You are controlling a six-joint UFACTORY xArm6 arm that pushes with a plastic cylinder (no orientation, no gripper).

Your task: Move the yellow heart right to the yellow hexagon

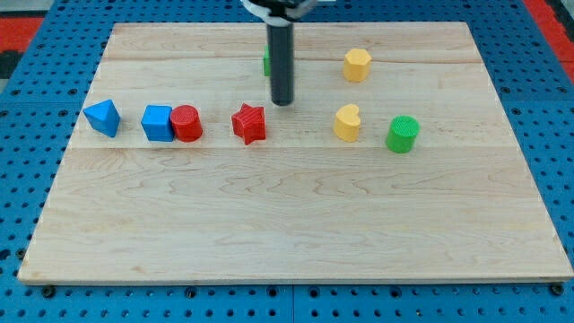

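Note:
The yellow heart lies on the wooden board, right of centre. The yellow hexagon sits above it, near the view's top. My tip touches the board left of the heart and up-right of the red star. The tip is apart from both yellow blocks. A green block shows only as a sliver behind the rod, its shape hidden.
A green cylinder stands just right of the heart. A red cylinder touches a blue cube, with a blue triangular block further to the view's left. The board has blue pegboard around it.

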